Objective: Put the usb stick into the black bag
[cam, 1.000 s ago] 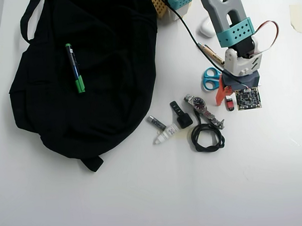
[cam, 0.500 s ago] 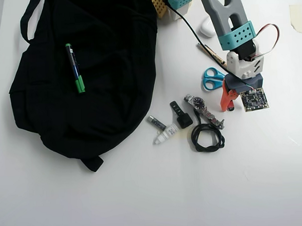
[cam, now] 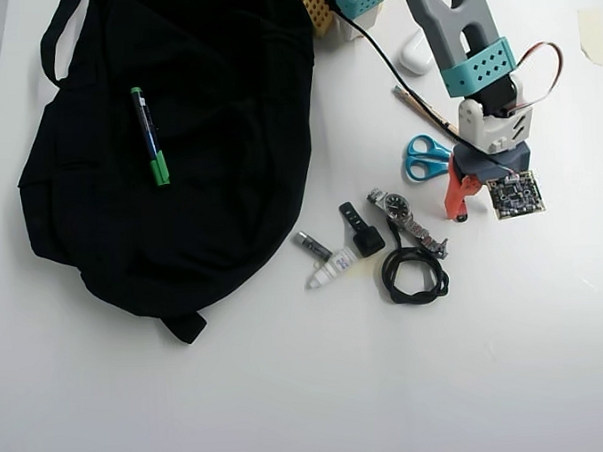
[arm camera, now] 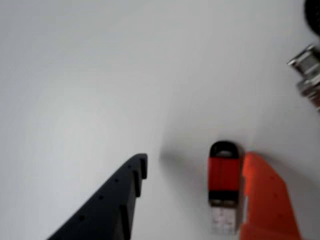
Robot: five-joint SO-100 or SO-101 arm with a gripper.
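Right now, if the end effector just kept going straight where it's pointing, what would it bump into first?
Probably the usb stick: the open end effector points down at the white table, the stick lying between its fingers beside the orange one. Height above the table is unclear.

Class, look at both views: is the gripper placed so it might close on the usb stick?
Probably yes: the usb stick lies between the open gripper fingers, against the orange one, nothing blocking.

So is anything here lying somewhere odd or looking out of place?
One thing: a green-and-black pen lies on top of the black bag, not on the table with the other small items. The usb stick lies flat between the open fingers of the gripper, close against the orange one.
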